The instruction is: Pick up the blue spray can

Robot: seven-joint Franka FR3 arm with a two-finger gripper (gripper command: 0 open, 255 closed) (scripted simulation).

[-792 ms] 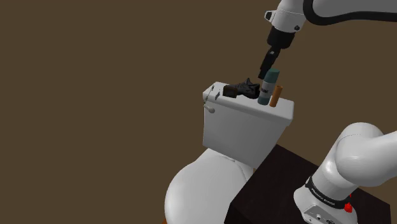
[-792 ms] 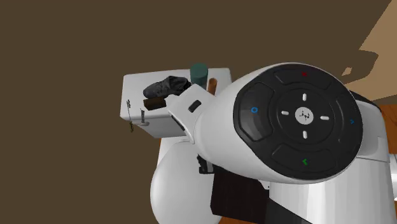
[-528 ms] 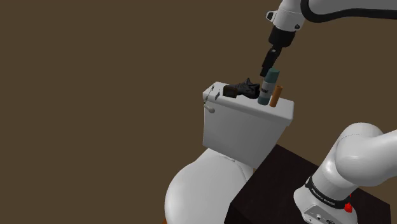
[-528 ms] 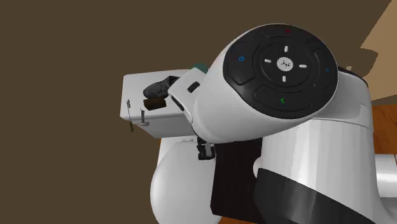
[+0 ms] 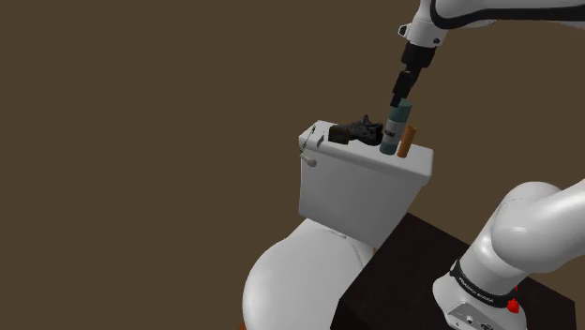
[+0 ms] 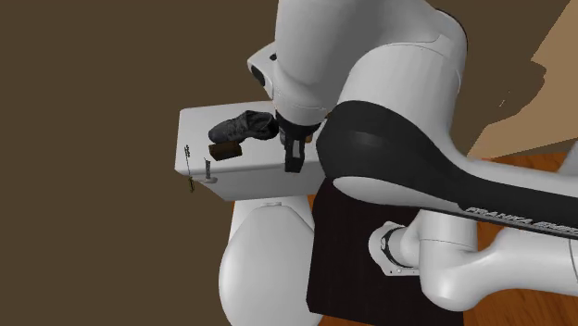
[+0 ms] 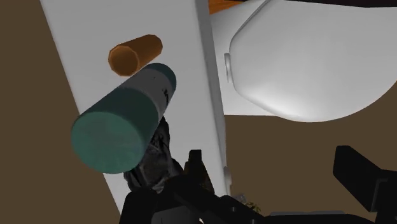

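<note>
Our gripper [image 5: 400, 94] hangs with its fingers [image 7: 359, 181] spread, holding nothing. The teal-capped spray can [image 7: 121, 127] stands upright on the toilet tank lid [image 7: 188, 70], outside the gap and beyond one finger. If we descend like this, that finger could strike the cap and tip the can into the orange cylinder [image 7: 135, 53] just past it, or off the lid.

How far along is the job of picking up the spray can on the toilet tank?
Done: the gripper hangs just above the teal-capped spray can, which stands upright on the toilet tank beside an orange cylinder. In hand: lining up. In the wrist view the jaws stand open and the can is not between them. Left: lower around the can, close on it and lift.
</note>
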